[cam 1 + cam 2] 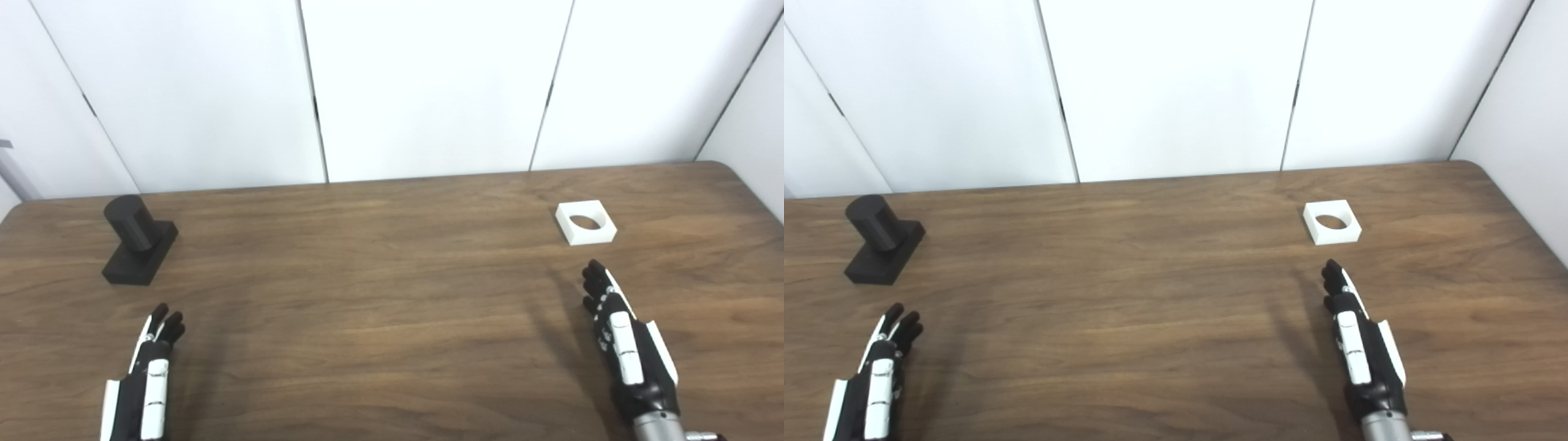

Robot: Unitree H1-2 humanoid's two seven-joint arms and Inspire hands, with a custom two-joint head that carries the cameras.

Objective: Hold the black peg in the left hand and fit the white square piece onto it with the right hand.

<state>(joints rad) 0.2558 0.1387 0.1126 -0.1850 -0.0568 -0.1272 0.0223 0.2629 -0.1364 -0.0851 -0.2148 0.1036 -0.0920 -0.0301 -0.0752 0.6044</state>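
Note:
The black peg (pixel 138 239), a short cylinder on a rectangular base, stands on the wooden table (pixel 380 288) at the far left. A white square piece (pixel 585 222) with a round hole lies flat at the right. My left hand (pixel 150 376) hovers near the front left, below the peg, fingers extended and holding nothing. My right hand (pixel 625 343) reaches forward at the front right, fingertips a short way before the white piece, open and not touching it.
White wall panels (pixel 429 86) rise behind the table's far edge. The table's rounded right corner (pixel 735 171) lies close beyond the white piece. Bare wood stretches between the two hands.

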